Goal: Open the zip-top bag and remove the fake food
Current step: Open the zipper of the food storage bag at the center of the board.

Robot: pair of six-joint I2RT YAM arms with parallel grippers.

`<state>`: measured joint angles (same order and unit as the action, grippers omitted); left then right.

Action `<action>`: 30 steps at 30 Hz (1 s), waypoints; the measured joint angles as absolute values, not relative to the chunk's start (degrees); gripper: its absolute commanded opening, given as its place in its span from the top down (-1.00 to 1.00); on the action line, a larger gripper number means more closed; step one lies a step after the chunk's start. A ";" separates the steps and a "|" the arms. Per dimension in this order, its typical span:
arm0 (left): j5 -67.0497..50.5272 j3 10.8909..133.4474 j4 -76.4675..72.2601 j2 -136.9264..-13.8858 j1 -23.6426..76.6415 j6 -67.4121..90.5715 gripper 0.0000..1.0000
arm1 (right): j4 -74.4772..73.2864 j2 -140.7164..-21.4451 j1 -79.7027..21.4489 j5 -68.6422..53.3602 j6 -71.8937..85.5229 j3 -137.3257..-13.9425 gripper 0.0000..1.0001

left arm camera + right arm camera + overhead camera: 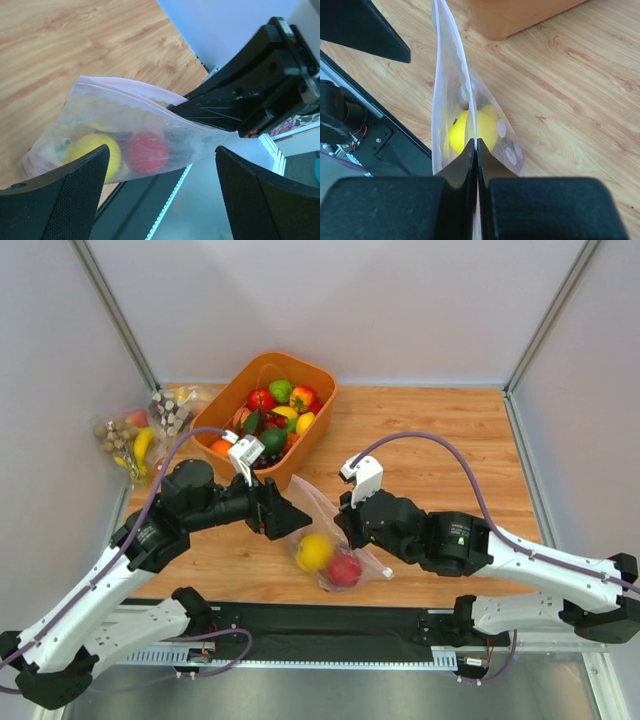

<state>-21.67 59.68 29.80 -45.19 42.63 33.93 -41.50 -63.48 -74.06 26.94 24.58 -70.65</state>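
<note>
The clear zip-top bag hangs just above the table between my two arms, mouth edge up. Inside it sit two pieces of fake food: a yellow round fruit and a red apple. My right gripper is shut on one side of the bag's mouth strip, with the yellow fruit just beyond its tips. My left gripper is open, its fingers up near the bag's mouth without touching it. The red apple shows through the plastic.
An orange bin full of plastic produce stands just behind the bag. Other clear bags with a banana and nuts lie at the back left by the wall. A black rail runs along the table's near edge.
</note>
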 measured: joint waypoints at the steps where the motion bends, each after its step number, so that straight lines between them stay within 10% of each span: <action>1: -21.28 59.68 30.15 -45.95 42.89 34.83 -0.89 | -41.47 -63.59 -74.06 26.92 24.58 -70.63 0.99; 30: -17.28 56.31 25.82 -55.44 46.65 40.86 -0.86 | -39.24 -63.66 -75.22 23.62 23.92 -67.35 0.99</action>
<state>-17.28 56.31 25.82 -55.44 46.65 40.86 -39.24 -63.66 -75.22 23.62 23.92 -67.35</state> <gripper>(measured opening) 0.973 0.006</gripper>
